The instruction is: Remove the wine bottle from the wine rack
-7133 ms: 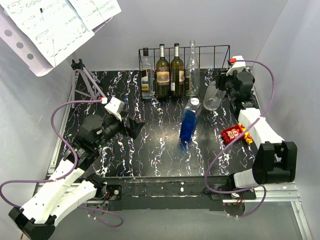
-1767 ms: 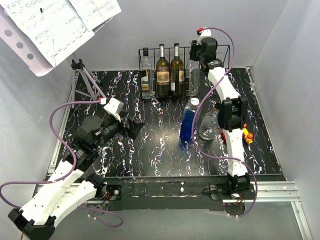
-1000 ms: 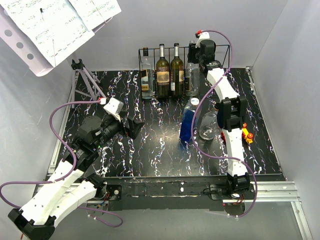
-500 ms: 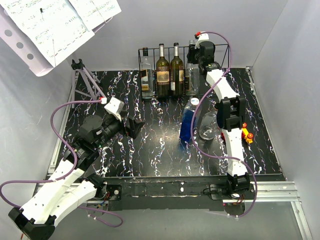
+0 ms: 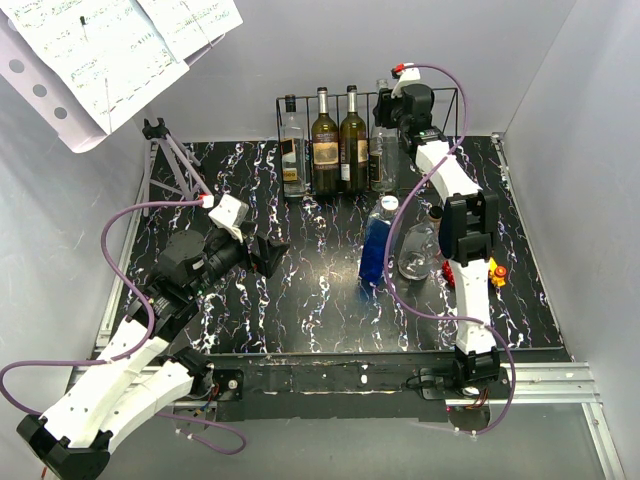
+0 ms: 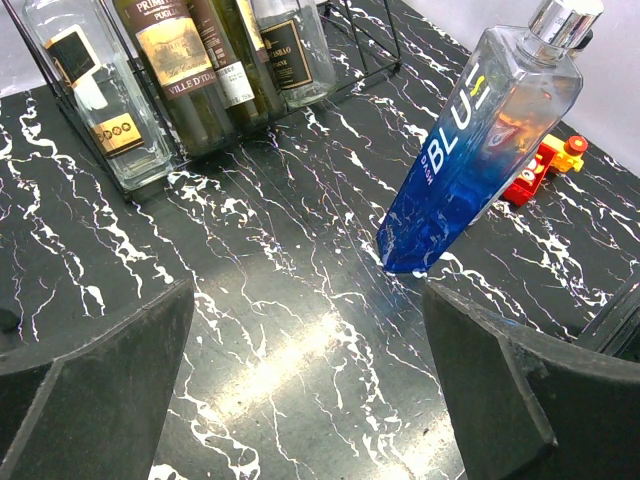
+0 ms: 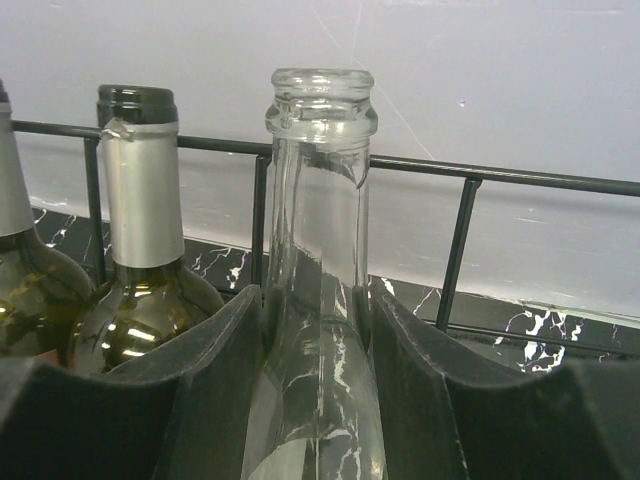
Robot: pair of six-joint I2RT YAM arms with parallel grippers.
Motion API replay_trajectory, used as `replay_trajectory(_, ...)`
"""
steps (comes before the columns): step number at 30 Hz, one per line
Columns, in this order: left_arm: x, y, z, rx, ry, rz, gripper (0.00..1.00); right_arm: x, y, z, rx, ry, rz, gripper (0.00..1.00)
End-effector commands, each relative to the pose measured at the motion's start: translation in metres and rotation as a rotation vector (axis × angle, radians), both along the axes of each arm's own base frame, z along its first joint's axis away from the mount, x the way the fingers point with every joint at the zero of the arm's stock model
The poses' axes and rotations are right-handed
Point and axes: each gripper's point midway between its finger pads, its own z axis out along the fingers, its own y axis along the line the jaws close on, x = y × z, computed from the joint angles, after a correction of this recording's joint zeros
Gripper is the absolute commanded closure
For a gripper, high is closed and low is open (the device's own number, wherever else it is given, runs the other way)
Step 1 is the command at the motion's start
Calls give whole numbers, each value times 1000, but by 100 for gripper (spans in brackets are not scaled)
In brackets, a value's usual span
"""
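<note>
Both grippers were in sight. The right gripper (image 5: 385, 112) was up at the top of the overhead view, at the wine rack (image 5: 440, 95). Its two dark fingers (image 7: 215, 390) flanked the neck of the clear wine bottle (image 7: 320, 200) near its base, well below the lip, with the jaws drawn in close on either side. I could not tell whether they actually pressed on the glass.

That bottle stood upright inside the rack, furthest right in a row of four, with the rack's top rail (image 7: 520, 182) crossing behind its neck. To its left stood two dark wine bottles (image 5: 338, 148) side by side. The nearer one showed a silver foil capsule (image 7: 140, 200) in the right wrist view. A square clear bottle (image 5: 292, 150) with a dark cap stood at the left end of the row.

The left gripper (image 6: 308, 295) hung over the middle left of the counter (image 5: 300, 300) with its jaws spread wide and nothing between them.

A tall blue bottle (image 6: 470, 170) with a silver cap stood on the black marbled surface near the centre, well apart from the rack. A clear glass vessel (image 5: 415, 252) sat just to its right, partly behind the right arm. A small red and yellow toy (image 6: 540, 168) lay further right. A music stand with handwritten pages (image 5: 100, 50) filled the upper left corner.
</note>
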Motion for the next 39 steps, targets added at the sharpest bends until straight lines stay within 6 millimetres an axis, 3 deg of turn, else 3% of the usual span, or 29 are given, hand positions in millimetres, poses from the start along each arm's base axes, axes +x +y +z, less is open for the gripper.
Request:
replay_trajectory(1, 1, 1, 2, 10, -9, 4, 2, -27, 2, 165, 83, -368, 46, 99)
replay_trajectory(12, 1, -1, -1, 11, 2, -4, 2, -68, 6, 207, 47, -502, 84, 99)
replay_trajectory(31, 2, 4, -1, 16, -3, 23, 2, -124, 1, 254, 93, -637, 63, 99)
replay_trajectory(39, 6, 5, -4, 20, 7, 38, 2, -147, 16, 284, 101, -673, 141, 99)
